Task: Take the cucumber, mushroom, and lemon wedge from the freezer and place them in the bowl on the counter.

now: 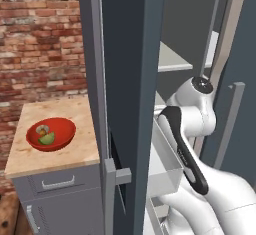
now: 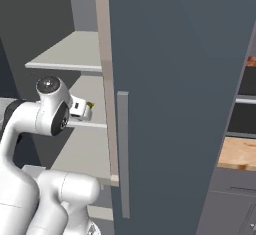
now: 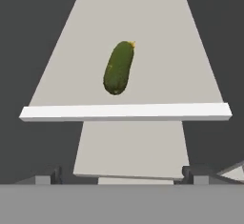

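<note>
cucumber [image 3: 118,68] on freezer shelf [image 3: 71,75], jaws open

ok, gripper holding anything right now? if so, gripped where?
Nothing held. The gripper is open, with bare shelf between its fingertips. The cucumber lies loose on the freezer shelf ahead of it, untouched.

Cucumber [image 3: 118,68] lies on freezer shelf [image 3: 62,77].
</note>
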